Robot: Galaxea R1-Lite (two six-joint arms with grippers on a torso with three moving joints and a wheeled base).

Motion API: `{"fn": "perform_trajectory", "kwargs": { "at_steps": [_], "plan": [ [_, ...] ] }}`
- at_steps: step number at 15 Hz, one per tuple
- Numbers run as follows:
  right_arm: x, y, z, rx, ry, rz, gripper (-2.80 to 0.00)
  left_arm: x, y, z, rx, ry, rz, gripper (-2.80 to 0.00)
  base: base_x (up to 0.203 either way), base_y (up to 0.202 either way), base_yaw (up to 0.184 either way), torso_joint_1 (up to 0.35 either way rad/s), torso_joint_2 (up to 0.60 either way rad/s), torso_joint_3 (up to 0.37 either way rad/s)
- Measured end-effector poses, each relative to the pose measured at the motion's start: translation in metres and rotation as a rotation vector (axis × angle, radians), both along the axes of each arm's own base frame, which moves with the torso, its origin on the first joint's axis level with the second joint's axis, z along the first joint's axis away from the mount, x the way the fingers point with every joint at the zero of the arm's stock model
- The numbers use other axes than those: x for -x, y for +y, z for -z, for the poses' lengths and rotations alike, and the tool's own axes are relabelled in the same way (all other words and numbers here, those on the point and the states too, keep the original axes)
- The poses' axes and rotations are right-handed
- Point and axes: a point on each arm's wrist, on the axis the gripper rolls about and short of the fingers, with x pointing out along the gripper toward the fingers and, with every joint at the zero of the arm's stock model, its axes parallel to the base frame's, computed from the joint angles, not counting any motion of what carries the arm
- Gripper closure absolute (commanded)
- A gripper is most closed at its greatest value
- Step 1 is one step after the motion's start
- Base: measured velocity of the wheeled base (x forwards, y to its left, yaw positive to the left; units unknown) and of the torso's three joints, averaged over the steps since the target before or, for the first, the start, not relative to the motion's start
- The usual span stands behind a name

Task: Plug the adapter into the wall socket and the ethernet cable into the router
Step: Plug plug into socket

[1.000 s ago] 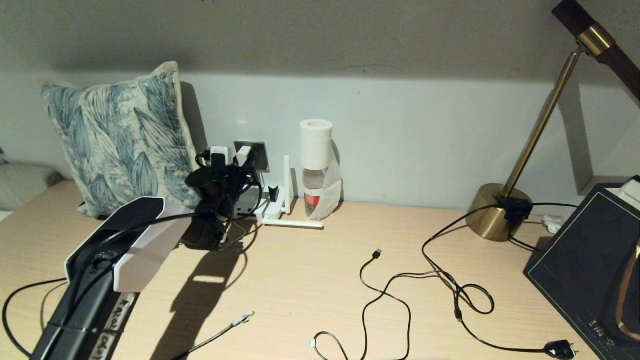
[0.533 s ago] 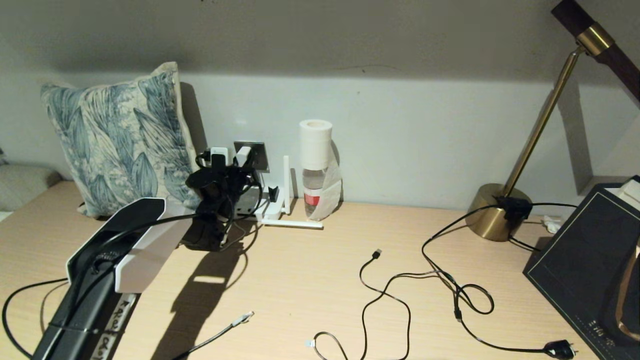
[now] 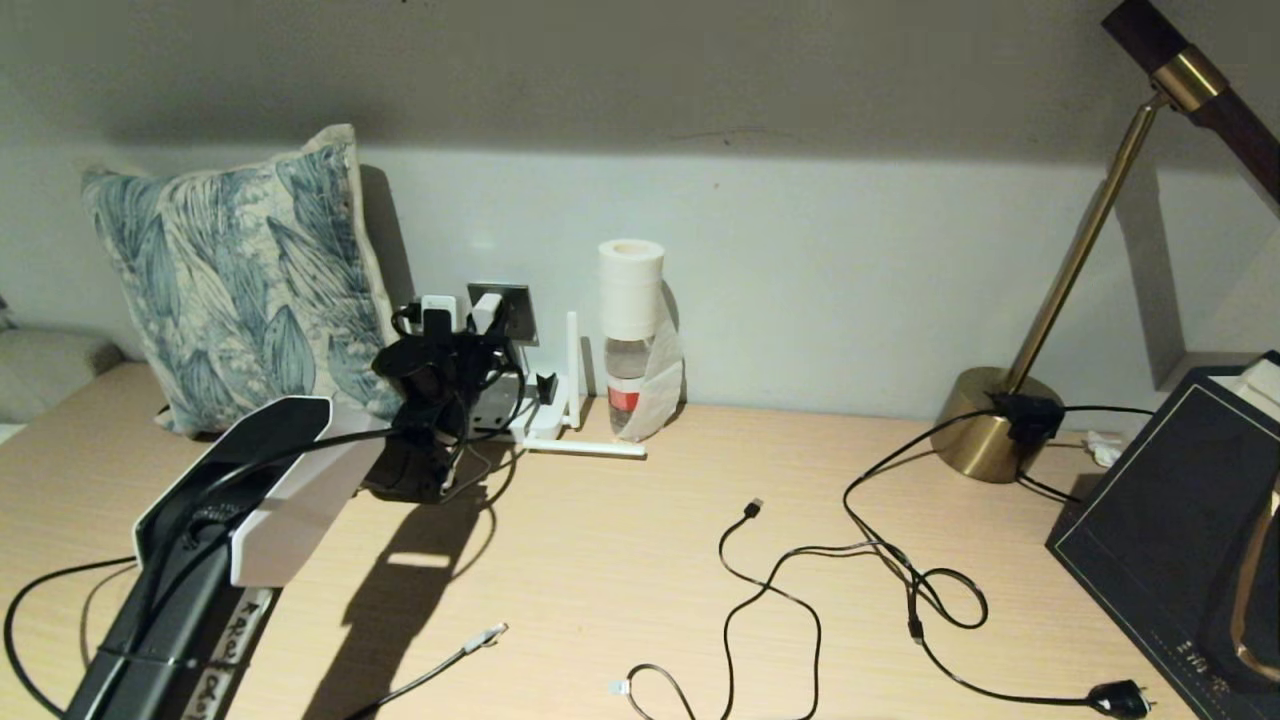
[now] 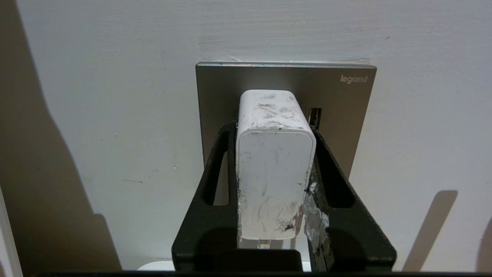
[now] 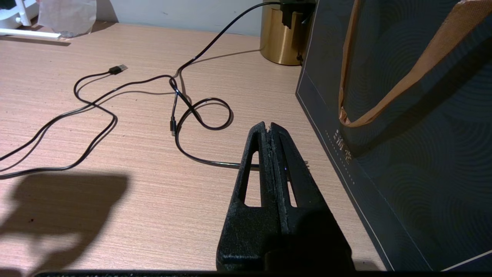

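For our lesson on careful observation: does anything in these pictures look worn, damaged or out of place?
Yes. The adapter, held by the left gripper at the wall socket, is scuffed with dark marks. One finger is smeared white.

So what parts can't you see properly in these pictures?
- Whether the adapter's prongs are fully in the wall socket: left wrist view, the adapter's own body hides them.
- The router: head view, mostly behind the left end effector and arm.
- The ethernet cable: head view, its far end runs off the bottom edge.
- The right end effector: not in the head view.
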Motion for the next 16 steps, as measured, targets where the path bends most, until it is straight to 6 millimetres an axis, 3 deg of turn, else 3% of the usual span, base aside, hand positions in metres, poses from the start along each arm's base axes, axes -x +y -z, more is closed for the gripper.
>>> {"fn": "perform_trajectory", "kwargs": {
  "at_steps": [7,8,16],
  "plan": [
    [0.0000,0.0000,0.0000,0.000,0.000,0.001,0.00,0.0001,-0.0002,0.0005,0.001,-0.003,0.000,0.00,0.000,0.000,0.000,0.000,0.00,0.000],
    [0.0000,0.0000,0.0000,0.000,0.000,0.001,0.00,0.0000,-0.0003,0.0004,0.001,-0.003,0.000,-2.80,0.000,0.000,0.000,0.000,0.00,0.000],
    [0.0000,0.0000,0.0000,0.000,0.000,0.001,0.00,-0.0001,-0.0014,0.0030,-0.001,0.004,0.003,-2.80,0.000,0.000,0.000,0.000,0.00,0.000]
  ]
}}
